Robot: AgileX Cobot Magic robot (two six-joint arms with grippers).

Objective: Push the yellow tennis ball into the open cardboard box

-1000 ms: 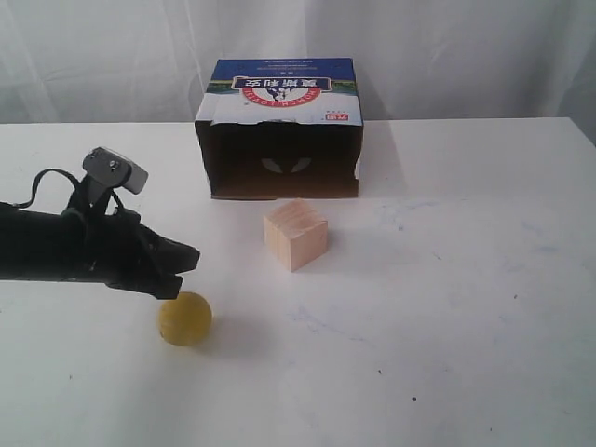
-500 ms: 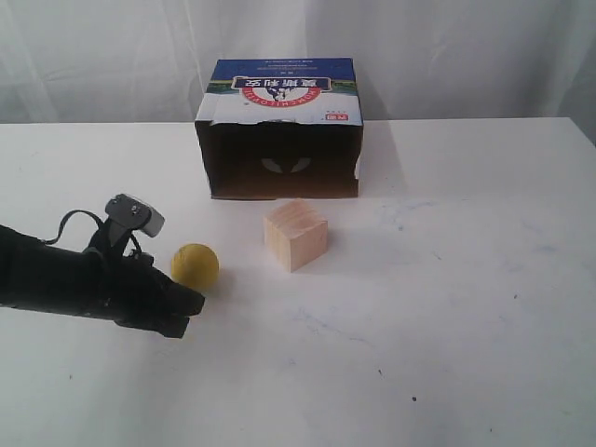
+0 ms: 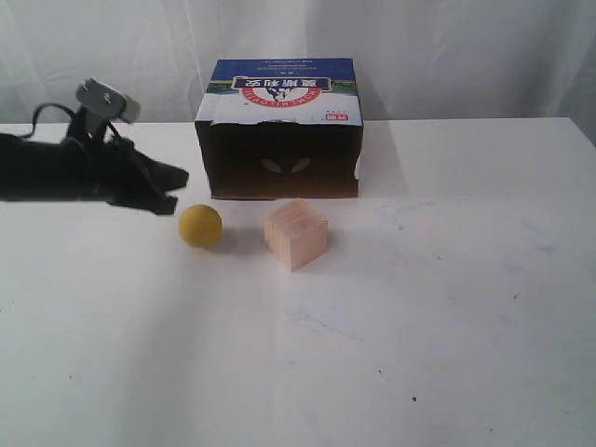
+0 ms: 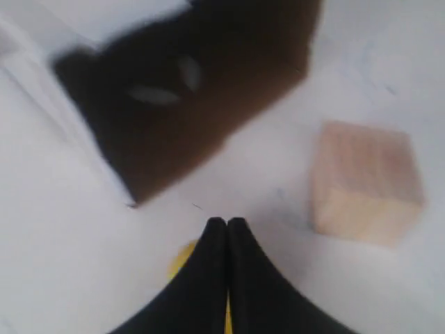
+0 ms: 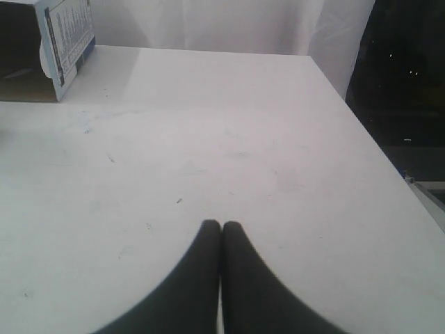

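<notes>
The yellow tennis ball [image 3: 200,225] rests on the white table, in front of the left corner of the open cardboard box [image 3: 279,128] and left of the pale wooden cube [image 3: 295,234]. My left gripper [image 3: 175,186] hovers shut just up and left of the ball, with nothing in it. In the left wrist view the shut gripper [image 4: 227,223] points toward the box's dark opening [image 4: 188,90]; a sliver of the ball [image 4: 183,257] peeks from under the fingers, and the cube [image 4: 365,182] lies to one side. My right gripper [image 5: 221,226] is shut over bare table, outside the exterior view.
The wooden cube stands in front of the box mouth, slightly right of its middle. The table's right edge [image 5: 361,132] drops to a dark floor. A side panel of the box [image 5: 66,38] shows in the right wrist view. White curtains hang behind.
The ball has rolled from the near left table toward the box, ending beside the cube. My left arm swung below the ball, then lifted back up-left above it.
</notes>
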